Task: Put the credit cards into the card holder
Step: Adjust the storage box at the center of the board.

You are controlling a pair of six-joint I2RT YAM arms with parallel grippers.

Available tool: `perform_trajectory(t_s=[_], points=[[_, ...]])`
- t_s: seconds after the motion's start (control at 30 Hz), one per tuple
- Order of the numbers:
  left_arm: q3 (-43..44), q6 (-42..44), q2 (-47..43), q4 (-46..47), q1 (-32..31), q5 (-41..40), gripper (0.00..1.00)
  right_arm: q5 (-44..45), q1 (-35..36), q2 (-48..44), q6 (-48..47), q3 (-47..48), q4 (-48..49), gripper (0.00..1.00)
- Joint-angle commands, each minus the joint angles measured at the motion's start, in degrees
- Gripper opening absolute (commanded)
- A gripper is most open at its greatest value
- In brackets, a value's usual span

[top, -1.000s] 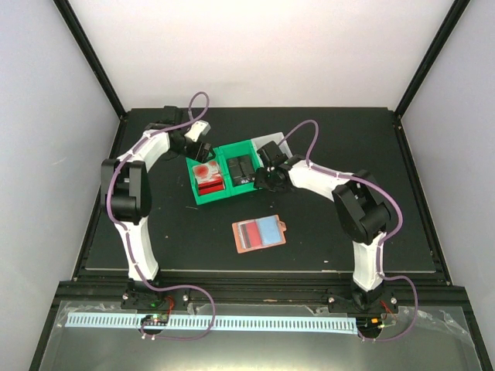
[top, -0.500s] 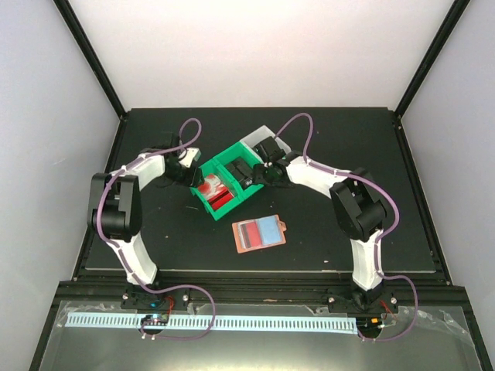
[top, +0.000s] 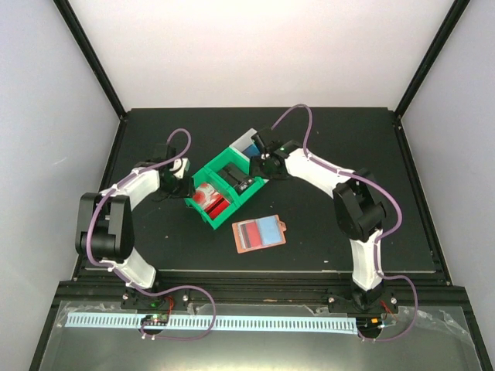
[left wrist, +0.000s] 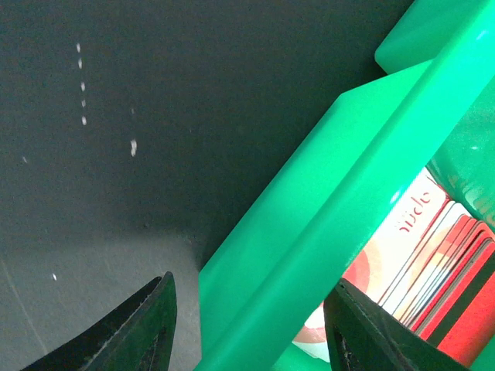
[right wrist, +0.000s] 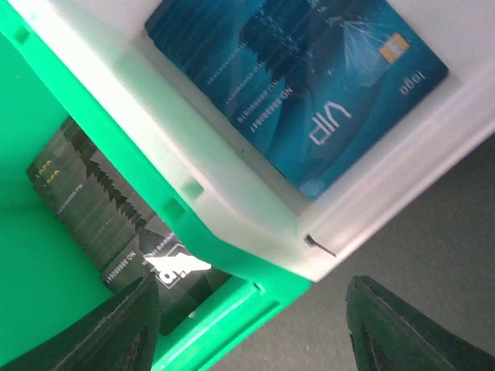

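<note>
The red and white credit cards (top: 209, 198) stand stacked in the left compartment of a green bin (top: 203, 215); they also show in the left wrist view (left wrist: 421, 247). The reddish-brown card holder (top: 259, 233) lies open on the mat in front of the bin, red and pale blue showing inside. My left gripper (top: 184, 188) (left wrist: 251, 282) is open and straddles the bin's green wall (left wrist: 332, 193), one finger outside, one inside. My right gripper (top: 259, 165) (right wrist: 254, 282) is open, straddling the corner where the green bin (right wrist: 232, 309) meets a white bin (right wrist: 232, 193).
The white bin (top: 249, 140) behind the green one holds a blue VIP card (right wrist: 302, 85). The green bin's right compartment holds black cards (top: 242, 179) (right wrist: 100, 209). Black frame posts and white walls surround the black mat (top: 332, 139).
The green and white bins have turned counter-clockwise on the mat. My left gripper came forward and left along the bin's wall; my right gripper moved toward the back. The card holder has not moved.
</note>
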Motion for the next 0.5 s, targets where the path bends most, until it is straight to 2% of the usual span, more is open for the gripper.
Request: perform_trajectory(t_s=[0.0, 0.17, 0.33, 0.47], points=[[-2.45, -4.96, -2.19, -2.50, 0.01, 3.17, 0.56, 4.91, 3.54, -0.42, 3.00, 3.33, -10.85, 0.68], [-1.41, -7.83, -6.14, -4.05, -0.02, 1.35, 0.64, 6.21, 9.40, -2.78, 7.88, 3.90, -14.80, 0.70], [1.59, -5.74, -14.71, -5.81, -1.89, -0.12, 0.73, -0.16, 9.37, -7.02, 13.21, -3.92, -6.97, 0.71], [0.38, -4.78, -21.61, -4.85, -5.34, 5.48, 0.79, -3.05, 7.90, -7.47, 16.54, -5.22, -4.13, 0.71]])
